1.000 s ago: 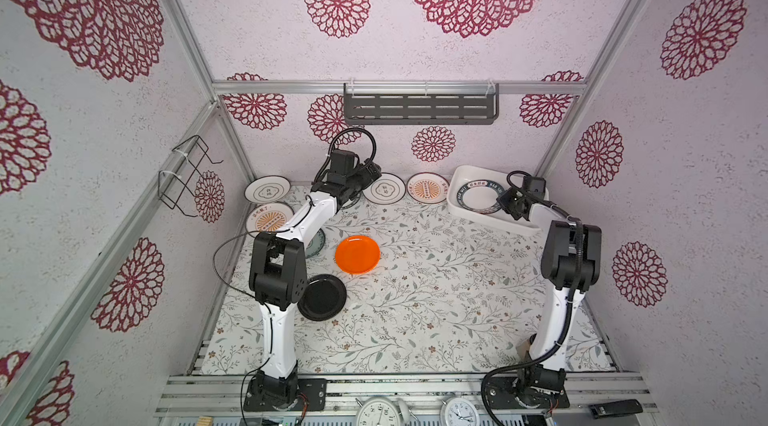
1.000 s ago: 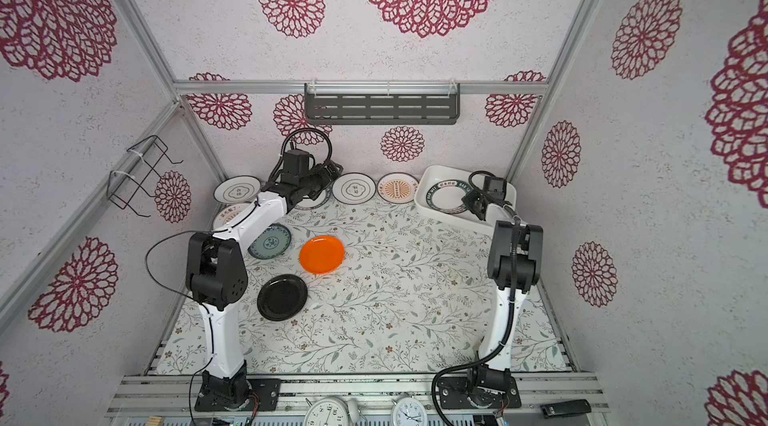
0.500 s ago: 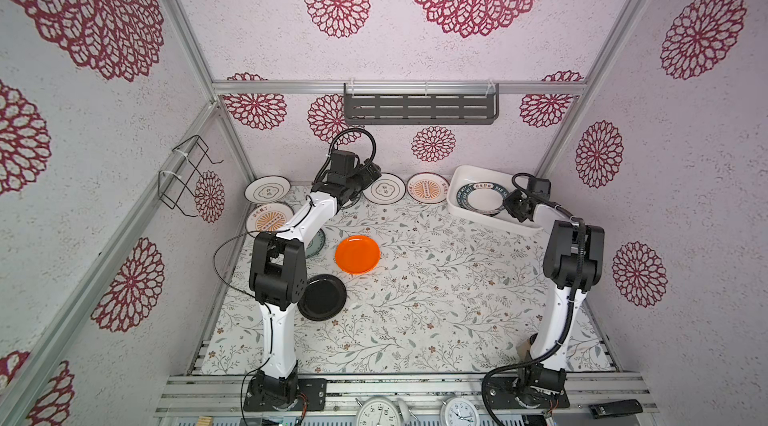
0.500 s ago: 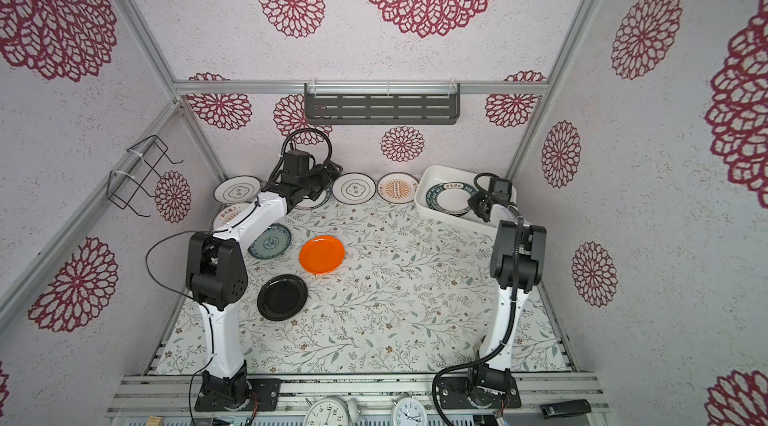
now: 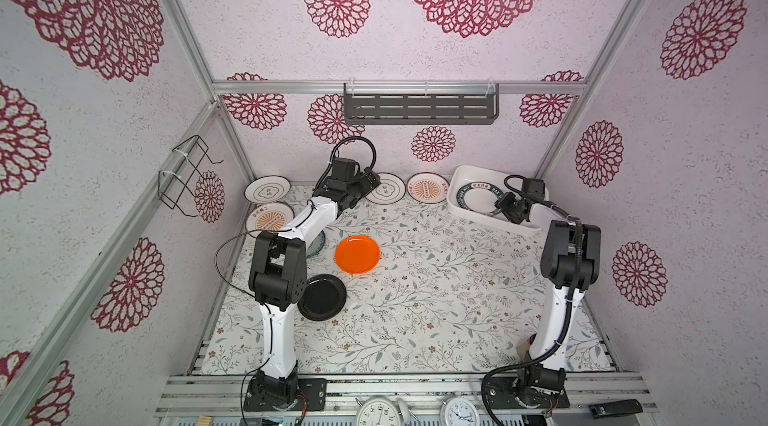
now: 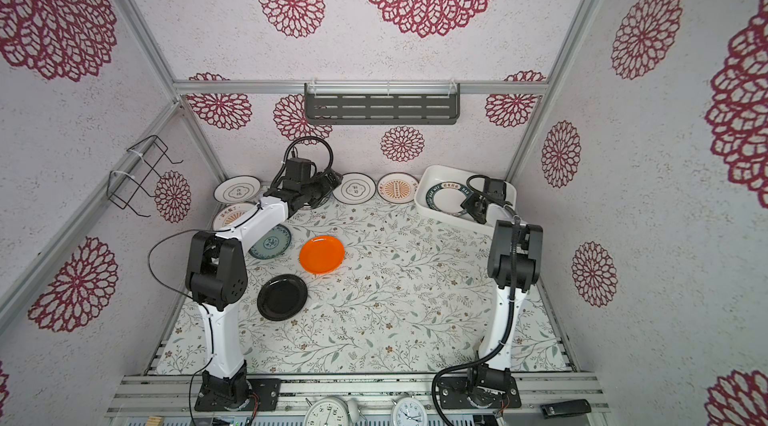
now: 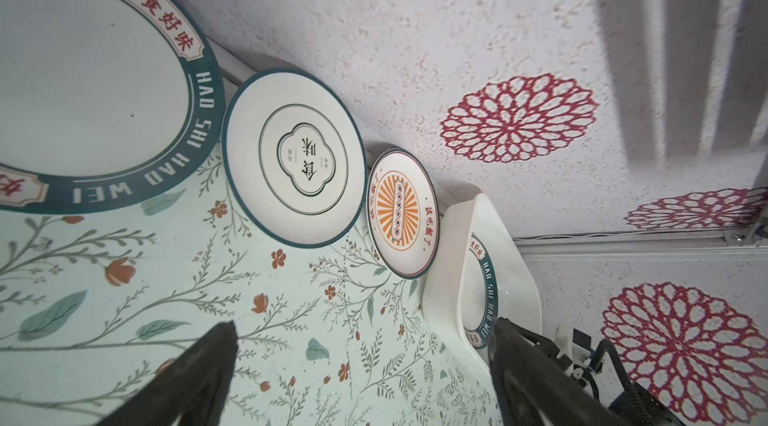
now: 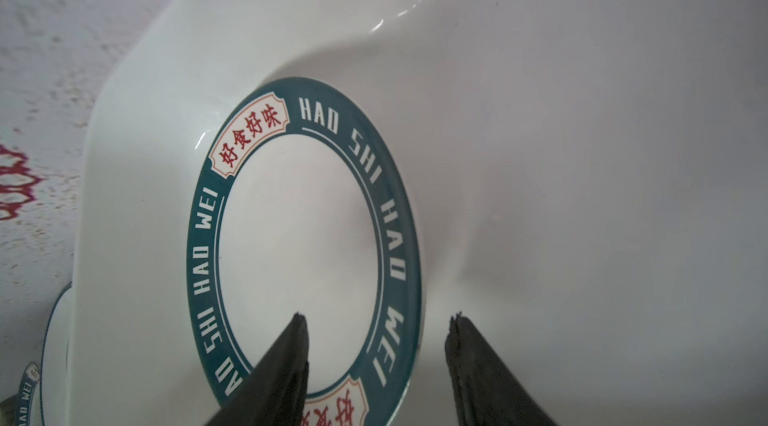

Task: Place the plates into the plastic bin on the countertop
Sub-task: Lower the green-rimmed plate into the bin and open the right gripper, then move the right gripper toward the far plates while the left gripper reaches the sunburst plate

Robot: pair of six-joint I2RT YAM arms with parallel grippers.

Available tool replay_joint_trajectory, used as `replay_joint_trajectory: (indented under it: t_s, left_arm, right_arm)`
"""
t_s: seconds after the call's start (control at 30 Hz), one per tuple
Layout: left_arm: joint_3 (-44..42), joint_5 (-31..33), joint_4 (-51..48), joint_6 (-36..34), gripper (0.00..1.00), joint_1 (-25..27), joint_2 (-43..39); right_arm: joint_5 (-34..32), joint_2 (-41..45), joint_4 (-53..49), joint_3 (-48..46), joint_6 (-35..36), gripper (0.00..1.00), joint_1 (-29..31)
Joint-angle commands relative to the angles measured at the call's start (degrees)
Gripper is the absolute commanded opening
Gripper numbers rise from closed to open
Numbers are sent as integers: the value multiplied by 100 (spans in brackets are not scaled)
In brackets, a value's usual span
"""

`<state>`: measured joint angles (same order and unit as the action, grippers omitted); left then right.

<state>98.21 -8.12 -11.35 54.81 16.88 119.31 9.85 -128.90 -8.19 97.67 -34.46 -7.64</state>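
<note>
The white plastic bin [image 5: 457,178] sits at the back right of the countertop [image 5: 436,299]. A green-rimmed plate [image 8: 299,236] lies inside the bin [image 8: 561,132]. My right gripper [image 8: 378,320] is open, its fingers either side of that plate's rim. My left gripper [image 7: 361,328] is open and well above the countertop at the back, beside another green-rimmed plate [image 7: 83,83], a ringed plate [image 7: 295,153] and a sunburst plate [image 7: 401,211]. In both top views an orange plate [image 5: 357,254], a black plate [image 5: 322,297], a teal plate [image 6: 270,241], a ringed plate [image 5: 267,189] and a sunburst plate [image 5: 269,218] lie on the left.
A dark grey slotted shelf [image 5: 419,107] hangs on the back wall and a wire rack [image 5: 183,178] on the left wall. Clocks [image 5: 376,413] stand beyond the front rail. The left arm's elbow [image 5: 276,270] overhangs the black and teal plates.
My right gripper has opened off the green-rimmed plate, which now lies in the bin. The left arm has moved slightly down.
</note>
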Motion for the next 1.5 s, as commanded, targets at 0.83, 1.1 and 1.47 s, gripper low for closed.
replay_joint_trajectory:
  t_s: [0.83,1.1,1.47]
  left_arm:
    - [-4068,-44,-140,62,97,-1373,-3624]
    - [-4712,-221,-541,-254,97,-2620,-4167]
    - [-4755,-471,92,-37,97,-3806,-3379]
  right_arm:
    - [-1607,2402,-331,-657,310,86,2665]
    - [-1104,2238,536,-1151,-646,94,3460]
    - [136,949,719,335,-363,95,4104]
